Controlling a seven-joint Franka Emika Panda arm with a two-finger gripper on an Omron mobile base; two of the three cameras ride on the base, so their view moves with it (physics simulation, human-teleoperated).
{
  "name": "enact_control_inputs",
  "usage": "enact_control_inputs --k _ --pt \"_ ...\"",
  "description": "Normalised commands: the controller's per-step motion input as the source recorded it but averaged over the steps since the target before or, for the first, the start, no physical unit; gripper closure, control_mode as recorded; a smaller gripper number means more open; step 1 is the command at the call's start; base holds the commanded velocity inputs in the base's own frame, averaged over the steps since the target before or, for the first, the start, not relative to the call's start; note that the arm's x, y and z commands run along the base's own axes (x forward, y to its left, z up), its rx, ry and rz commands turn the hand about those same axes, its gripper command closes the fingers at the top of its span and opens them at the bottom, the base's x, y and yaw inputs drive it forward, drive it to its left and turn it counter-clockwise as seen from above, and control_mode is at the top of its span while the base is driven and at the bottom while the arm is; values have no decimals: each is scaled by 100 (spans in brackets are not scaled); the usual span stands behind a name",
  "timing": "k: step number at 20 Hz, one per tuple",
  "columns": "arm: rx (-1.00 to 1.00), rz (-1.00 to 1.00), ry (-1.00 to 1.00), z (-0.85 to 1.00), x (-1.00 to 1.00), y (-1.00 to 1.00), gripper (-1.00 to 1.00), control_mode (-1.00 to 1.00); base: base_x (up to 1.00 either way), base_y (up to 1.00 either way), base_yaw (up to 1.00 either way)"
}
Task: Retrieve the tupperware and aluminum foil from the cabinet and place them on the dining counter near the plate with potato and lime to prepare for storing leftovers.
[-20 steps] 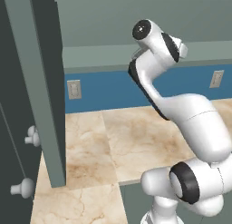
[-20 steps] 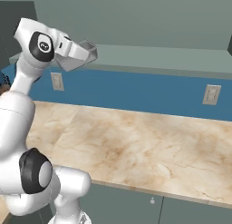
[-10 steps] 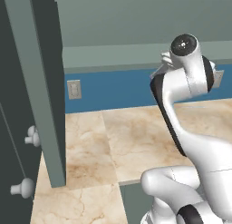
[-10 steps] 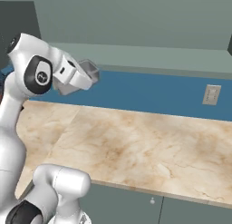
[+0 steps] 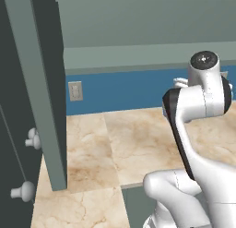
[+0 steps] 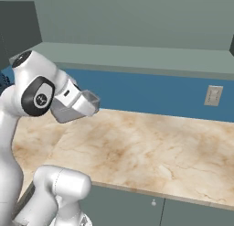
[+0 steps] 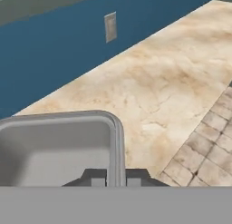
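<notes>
- The gripper [image 7: 116, 178] was pinching the wall of the grey container [image 6: 75, 106], held in the air above the wall counter [image 6: 137, 147].
- Carrying it to the dining counter remained.
- The foil was apparently still to be fetched.

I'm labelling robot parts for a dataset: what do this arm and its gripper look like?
The arm is glossy white, built of rounded links with dark grey joint bands and round dark end caps with small markings. The gripper has two small dark grey fingertips. No cables show.
</notes>
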Motion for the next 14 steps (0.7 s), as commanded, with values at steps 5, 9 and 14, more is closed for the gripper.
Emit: enact_control_inputs --k 5,9,14 --pt "9 15 12 -66 -4 -1 100 -100 0 0 0" --pt "7 13 8 -34 -10 -7 100 100 -9 -1 4" --pt "0 0 0 0 0 0 100 100 -81 -23 3"
